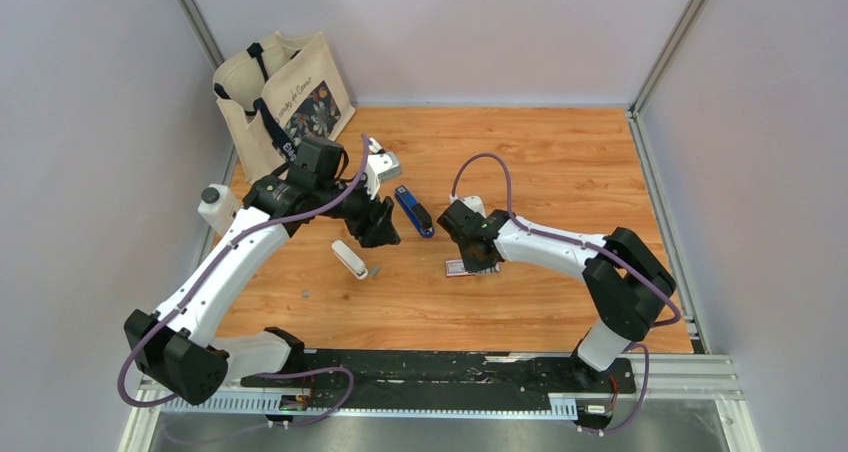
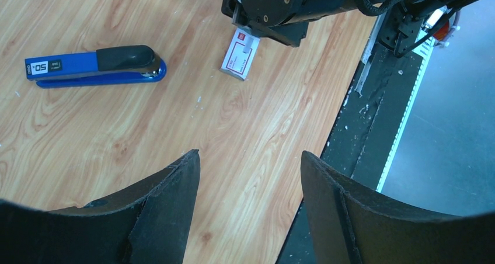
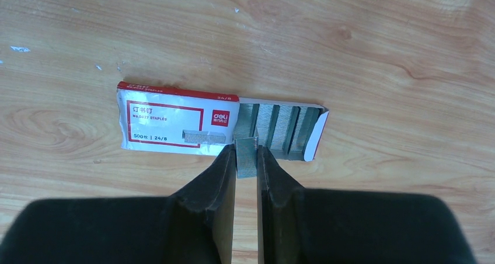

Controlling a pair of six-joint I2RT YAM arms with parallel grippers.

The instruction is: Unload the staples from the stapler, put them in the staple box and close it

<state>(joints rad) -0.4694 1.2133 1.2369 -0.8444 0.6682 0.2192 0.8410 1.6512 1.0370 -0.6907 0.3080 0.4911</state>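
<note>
The blue stapler (image 1: 413,210) with a dark end lies closed on the wooden table, between my two grippers; it also shows in the left wrist view (image 2: 93,65). My left gripper (image 1: 383,228) (image 2: 250,166) is open and empty, hovering just left of the stapler. My right gripper (image 1: 478,256) (image 3: 246,150) is shut on a strip of staples (image 3: 246,157), held over the open tray of the red-and-white staple box (image 3: 169,121) (image 1: 459,268) (image 2: 239,55). Several strips sit in the tray (image 3: 280,129). A strip (image 3: 204,136) is pictured on the box sleeve.
A canvas tote bag (image 1: 285,97) stands at the back left. A white bottle (image 1: 215,208) is by the left wall. A white slim object (image 1: 349,259) lies in front of the left gripper. Small metal bits (image 1: 376,270) lie on the wood.
</note>
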